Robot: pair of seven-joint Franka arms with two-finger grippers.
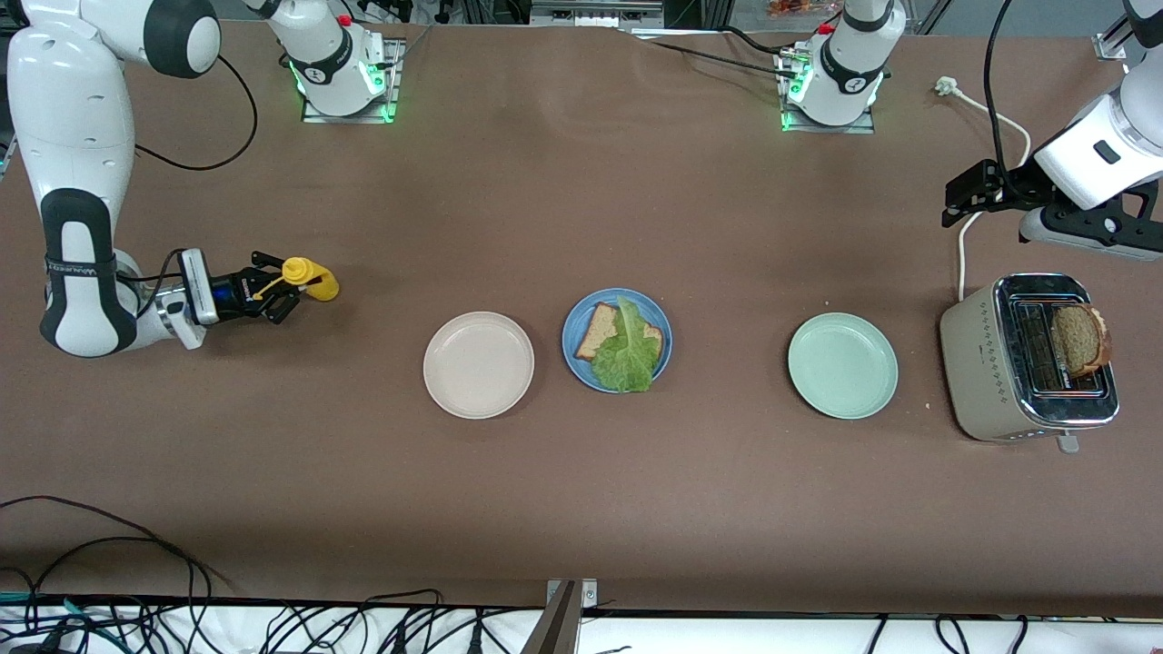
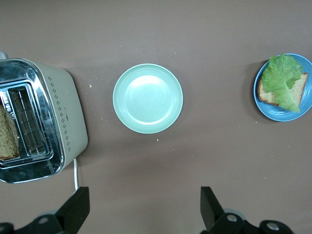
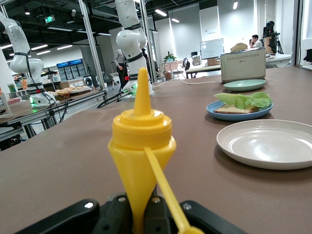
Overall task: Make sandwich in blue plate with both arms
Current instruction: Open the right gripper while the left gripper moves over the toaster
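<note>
The right gripper (image 1: 289,289) grips a yellow plastic squeeze bottle (image 1: 312,279) at nine o'clock from the round blue plate (image 1: 576,352) – the left gripper (image 1: 965,200) hangs wide open, empty, over the table near the beige toaster (image 1: 977,359).

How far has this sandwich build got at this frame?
Done: one bread slice with a lettuce leaf lies on the blue plate. In hand: the right gripper is shut on a yellow sauce bottle. Left: the second slice sits in the toaster; the open left gripper hangs near it.

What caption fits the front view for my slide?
Right gripper holds a yellow sauce bottle; blue plate has bread and lettuce; left gripper open above the toaster.
</note>
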